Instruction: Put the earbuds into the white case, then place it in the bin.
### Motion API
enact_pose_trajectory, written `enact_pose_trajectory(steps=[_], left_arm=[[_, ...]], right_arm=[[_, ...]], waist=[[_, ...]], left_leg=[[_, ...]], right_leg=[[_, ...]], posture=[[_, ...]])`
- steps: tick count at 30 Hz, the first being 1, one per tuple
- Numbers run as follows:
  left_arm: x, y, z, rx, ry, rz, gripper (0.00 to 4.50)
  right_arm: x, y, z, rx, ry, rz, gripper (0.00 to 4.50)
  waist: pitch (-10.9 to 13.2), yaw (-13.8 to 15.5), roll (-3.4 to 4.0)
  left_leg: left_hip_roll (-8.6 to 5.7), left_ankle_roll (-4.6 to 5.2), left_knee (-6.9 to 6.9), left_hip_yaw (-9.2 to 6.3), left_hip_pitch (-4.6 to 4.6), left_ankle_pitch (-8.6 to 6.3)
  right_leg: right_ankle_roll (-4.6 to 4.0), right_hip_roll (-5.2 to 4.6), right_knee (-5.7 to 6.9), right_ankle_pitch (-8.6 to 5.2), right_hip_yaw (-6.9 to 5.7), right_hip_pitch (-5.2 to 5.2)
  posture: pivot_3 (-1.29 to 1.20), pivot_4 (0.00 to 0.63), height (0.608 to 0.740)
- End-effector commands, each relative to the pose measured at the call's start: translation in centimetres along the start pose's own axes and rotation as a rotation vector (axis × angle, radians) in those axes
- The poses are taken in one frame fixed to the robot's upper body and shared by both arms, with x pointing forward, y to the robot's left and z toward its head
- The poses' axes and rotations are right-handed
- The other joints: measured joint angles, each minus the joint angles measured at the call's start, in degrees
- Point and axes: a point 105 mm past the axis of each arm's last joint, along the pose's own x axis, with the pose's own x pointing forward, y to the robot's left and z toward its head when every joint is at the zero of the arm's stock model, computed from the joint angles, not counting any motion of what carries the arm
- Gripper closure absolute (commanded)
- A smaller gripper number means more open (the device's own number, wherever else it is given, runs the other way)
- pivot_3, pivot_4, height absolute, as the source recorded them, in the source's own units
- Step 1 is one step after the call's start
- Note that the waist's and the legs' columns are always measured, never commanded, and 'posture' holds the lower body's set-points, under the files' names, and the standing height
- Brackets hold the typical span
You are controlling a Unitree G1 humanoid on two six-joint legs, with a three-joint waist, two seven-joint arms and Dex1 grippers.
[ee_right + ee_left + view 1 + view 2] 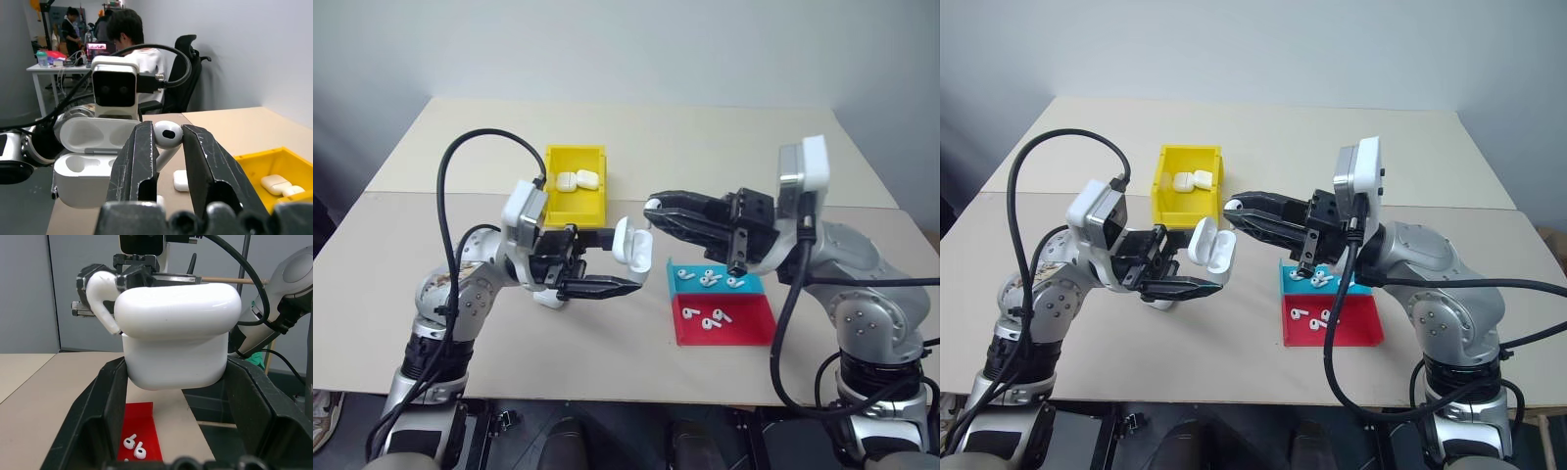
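Spanning the whole scene beneath both arms, the beige table point(724, 147) carries the trays and bin. Beyond the left gripper point(607, 264), farther from the robot, stands the yellow bin point(576, 184), its long axis running away from the robot; two closed white cases point(578, 180) lie inside it. Below and slightly behind the right gripper point(656, 209) sit two shallow trays touching each other: the red tray point(744, 328) nearer the robot and the blue tray point(749, 287) just past it. Loose earbuds point(710, 278) lie scattered in both, their stems pointing different ways.

Both arms are raised above the table, and the two grippers point toward each other, tips close together. The left gripper is clamped on the lower body of the white case point(628, 245), one black finger on each side. The case stands roughly upright, tilted a little, with its hinged lid swung open; in the right wrist view the two empty sockets face the right gripper. The right gripper pinches a single earbud point(167, 134) between its two fingertips, jaws narrowed onto its rounded head. Its stem slants down toward the case's open mouth, just beside the lid in the left wrist view. The earbud is not yet in a socket.
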Motion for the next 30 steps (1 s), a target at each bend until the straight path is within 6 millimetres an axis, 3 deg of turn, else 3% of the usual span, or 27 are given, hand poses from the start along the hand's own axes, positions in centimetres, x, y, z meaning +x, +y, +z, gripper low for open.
enact_pose_trajectory(steps=[1,27,30], left_arm=[[0.2,-0.1,0.7,0.044,-0.014,-0.006,1.77],[0.3,0.4,0.9,0.052,-0.013,0.023,1.77],[0.4,0.5,0.9,0.053,-0.017,0.025,1.77]], right_arm=[[0.1,1.0,1.8,-0.058,-0.050,0.039,3.89],[0.2,0.9,-0.6,-0.066,0.038,0.071,3.89],[0.3,1.1,-0.8,-0.066,0.047,0.092,2.87]], waist=[[0.0,0.0,0.00],[0.0,0.0,0.00],[0.0,0.0,0.00]], left_leg=[[0.00,0.00,0.00,0.00,0.00,0.00],[0.00,0.00,0.01,-0.01,0.00,0.00],[0.00,0.00,0.02,-0.01,0.00,0.00]], right_leg=[[0.00,0.00,0.00,0.00,0.00,0.00],[0.00,0.00,0.01,0.00,-0.01,0.00],[0.00,0.00,0.00,0.00,-0.01,0.01]], posture=[[0.00,0.150,0.740],[0.00,0.150,0.740],[0.00,0.150,0.740]])
